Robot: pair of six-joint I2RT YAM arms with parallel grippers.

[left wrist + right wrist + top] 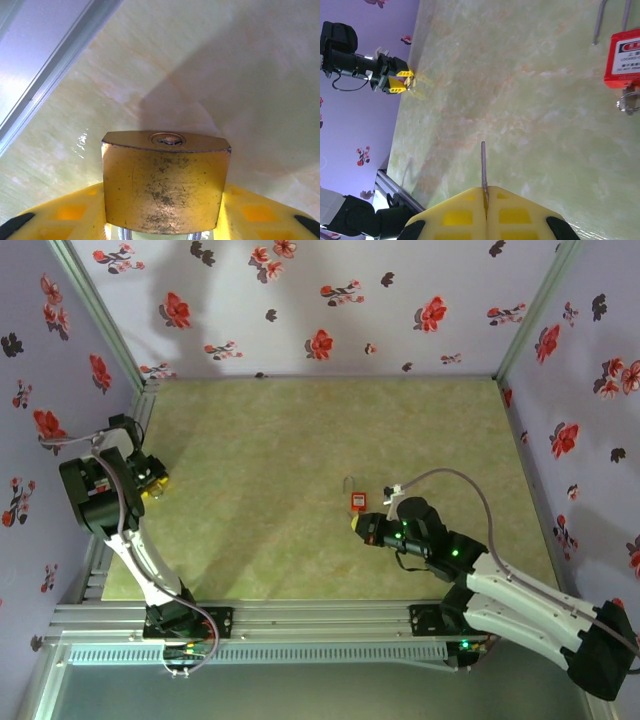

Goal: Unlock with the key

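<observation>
Now right gripper (485,196) pinches key (483,167), blade jutting past tips; brass padlock (165,185), clamped in left gripper (162,215), sits well apart leftward, keyhole (167,139) facing outward.

The brass padlock (165,185) is scratched and dull, the yellow fingers (70,214) matt plastic, the tabletop (225,75) smooth, faintly glossy.
</observation>
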